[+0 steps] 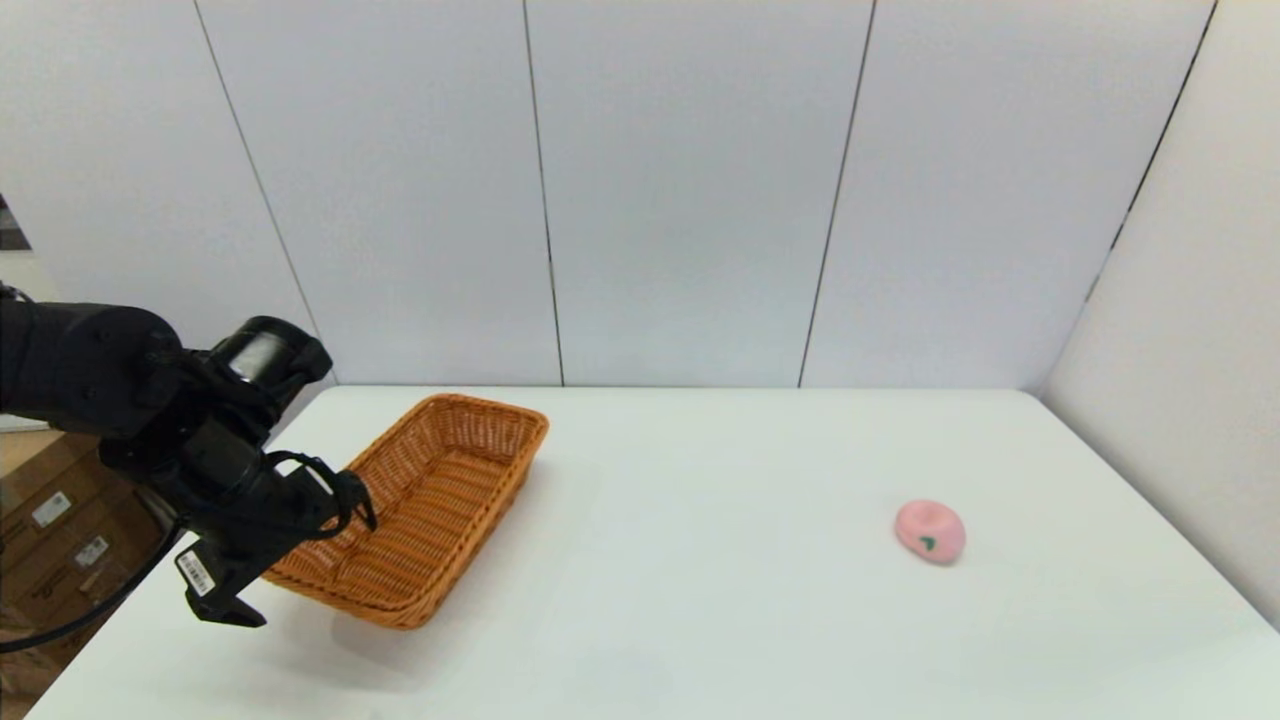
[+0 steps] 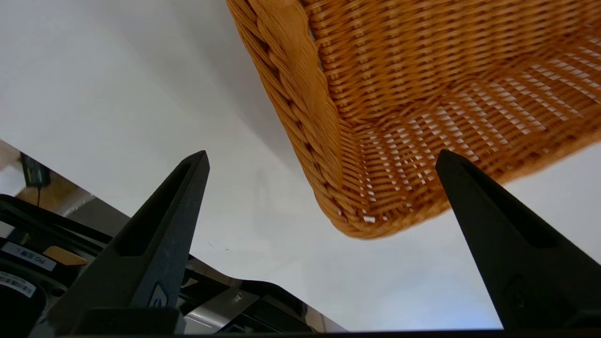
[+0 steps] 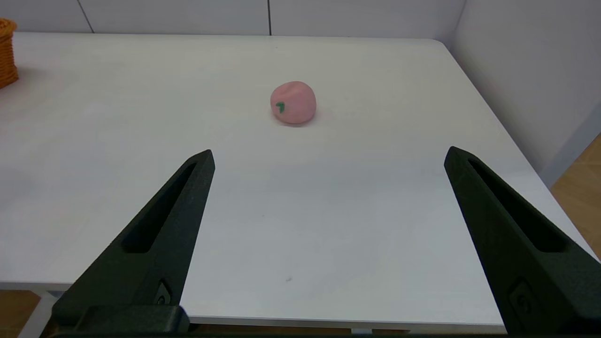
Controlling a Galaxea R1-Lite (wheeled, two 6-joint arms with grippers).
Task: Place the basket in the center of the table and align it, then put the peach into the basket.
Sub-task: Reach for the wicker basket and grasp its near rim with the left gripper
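**Left gripper at the near corner of the basket; peach alone at right**

The basket lies on the left part of the table, set askew, its long axis running from near-left to far-right. Its braided rim and open weave are plain in the left wrist view, where one near corner lies between the two black fingers. That corner appears to touch neither finger. The left gripper is spread wide and grips nothing. In the head view the left arm reaches in from the left edge, and the gripper hangs over the near-left part of the table, just beside the basket's near-left end. Whether it touches the wicker there cannot be told.

The peach rests on the right part of the table, well apart from the basket, its green leaf mark facing near. In the right wrist view it sits beyond the right gripper, whose fingers are likewise spread wide with nothing held. This gripper stays back at the table's near edge, outside the head view. A sliver of the basket shows at that view's far-left margin.
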